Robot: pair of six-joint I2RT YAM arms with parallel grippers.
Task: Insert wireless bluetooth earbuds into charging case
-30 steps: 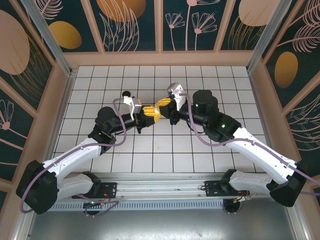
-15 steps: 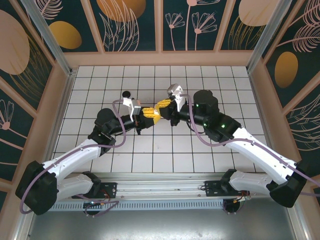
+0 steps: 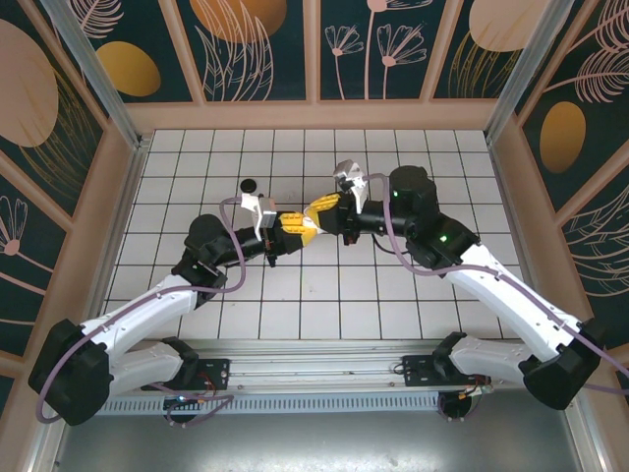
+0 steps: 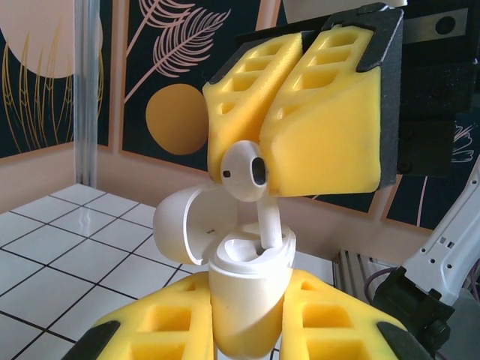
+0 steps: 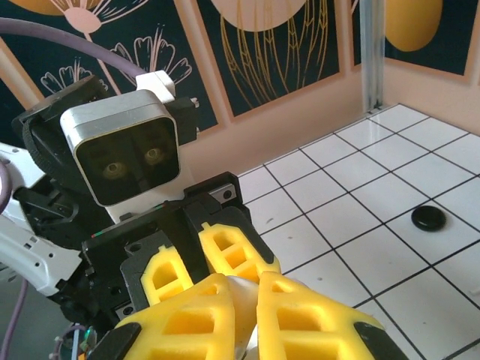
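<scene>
My left gripper [image 4: 250, 304] is shut on the white charging case [image 4: 247, 307], held upright with its lid [image 4: 184, 225] hinged open to the left. Above it, my right gripper [image 4: 264, 135] is shut on a white earbud [image 4: 244, 171]. The bud's stem points down and its tip sits in the case's right slot. The left slot looks empty. From overhead, the left gripper [image 3: 295, 226] and right gripper [image 3: 319, 209] meet tip to tip above the middle of the tiled floor. In the right wrist view, white shows between the right gripper's [image 5: 244, 289] yellow pads, facing the left gripper [image 5: 196, 266].
A round black puck [image 3: 250, 185] lies on the tiles behind the left gripper, also seen as the puck [image 5: 429, 218] in the right wrist view. Patterned walls [image 3: 314, 49] enclose the white tiled floor [image 3: 442, 157] on three sides.
The right arm's elbow and wrist have shifted slightly toward the back right. Both grippers stay together at the centre with their grips unchanged.
</scene>
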